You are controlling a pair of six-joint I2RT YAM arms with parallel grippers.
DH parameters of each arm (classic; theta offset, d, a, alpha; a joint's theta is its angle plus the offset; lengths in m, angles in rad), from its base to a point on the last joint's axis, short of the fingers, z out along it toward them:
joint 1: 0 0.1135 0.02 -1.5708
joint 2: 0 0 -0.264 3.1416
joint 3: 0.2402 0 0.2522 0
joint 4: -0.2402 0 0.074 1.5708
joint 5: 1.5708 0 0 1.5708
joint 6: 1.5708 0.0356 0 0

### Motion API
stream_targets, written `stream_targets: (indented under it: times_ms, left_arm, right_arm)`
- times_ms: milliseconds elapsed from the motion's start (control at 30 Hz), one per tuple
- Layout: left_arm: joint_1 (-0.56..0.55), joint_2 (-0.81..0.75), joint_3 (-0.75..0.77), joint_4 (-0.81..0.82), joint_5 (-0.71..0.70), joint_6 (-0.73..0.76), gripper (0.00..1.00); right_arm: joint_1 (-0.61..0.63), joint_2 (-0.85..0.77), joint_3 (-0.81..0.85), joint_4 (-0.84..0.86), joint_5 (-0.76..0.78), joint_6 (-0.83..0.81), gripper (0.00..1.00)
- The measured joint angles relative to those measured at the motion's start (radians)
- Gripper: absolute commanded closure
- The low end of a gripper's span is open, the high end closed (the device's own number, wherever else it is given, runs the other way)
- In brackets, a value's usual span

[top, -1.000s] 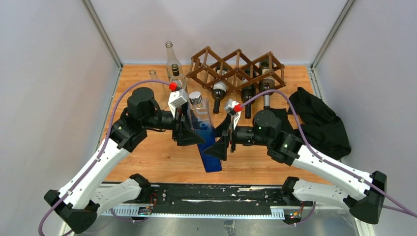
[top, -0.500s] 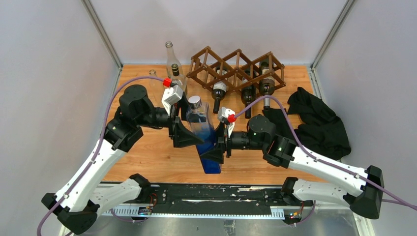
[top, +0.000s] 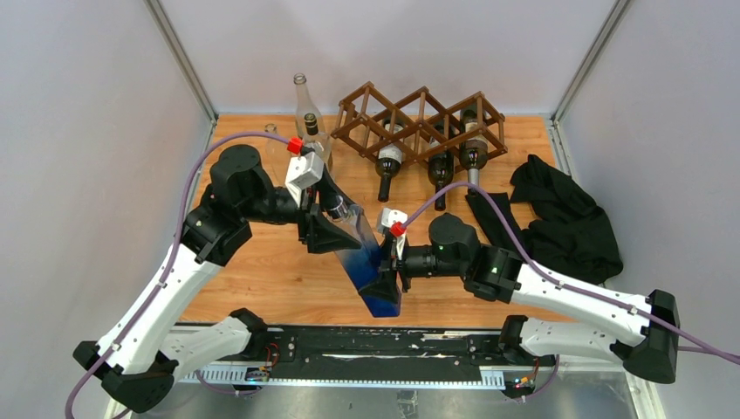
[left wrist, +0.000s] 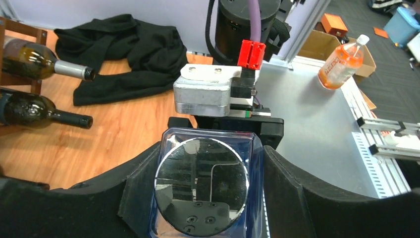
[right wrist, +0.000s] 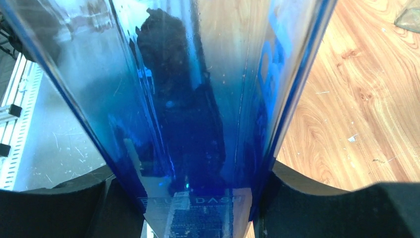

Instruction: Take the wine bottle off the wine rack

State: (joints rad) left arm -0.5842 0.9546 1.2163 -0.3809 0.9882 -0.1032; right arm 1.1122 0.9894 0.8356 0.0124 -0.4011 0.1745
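Left tool [top: 334,234] clamped on blue glass bottle [top: 362,253] near its top, right tool [top: 385,281] at base; I judge it slick, fragile; grip flat sides.

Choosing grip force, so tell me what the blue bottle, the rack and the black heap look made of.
The blue bottle: clear glass or hard plastic, glossy, blue-tinted toward its base; grain of the table shows through it. The wine rack: dark-stained wood, matte thin bars. The black heap: soft fabric, matte, crumpled into folds.
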Motion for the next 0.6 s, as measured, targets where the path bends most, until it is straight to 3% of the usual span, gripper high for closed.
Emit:
stream_targets:
  times_ms: [67,167,333,500,600]
  left_arm:
    - [0.000,0.008,0.010,-0.043,0.018,0.036,0.45]
    - [0.000,0.022,0.035,-0.119,0.022,0.103,0.28]
    - [0.002,0.047,0.058,-0.237,0.015,0.230,0.13]
    - [0.002,0.043,0.051,-0.287,0.002,0.307,0.11]
    - [0.002,0.035,0.046,-0.299,-0.007,0.342,0.19]
  right_arm:
    - [0.005,0.006,0.000,-0.009,-0.001,-0.019,1.00]
    - [0.009,0.024,0.000,-0.005,0.010,-0.034,1.00]
    - [0.011,0.056,0.000,0.009,0.036,-0.029,1.00]
    - [0.011,0.076,0.000,0.037,0.044,-0.015,1.00]
    - [0.012,0.079,0.000,0.040,0.043,-0.014,1.00]
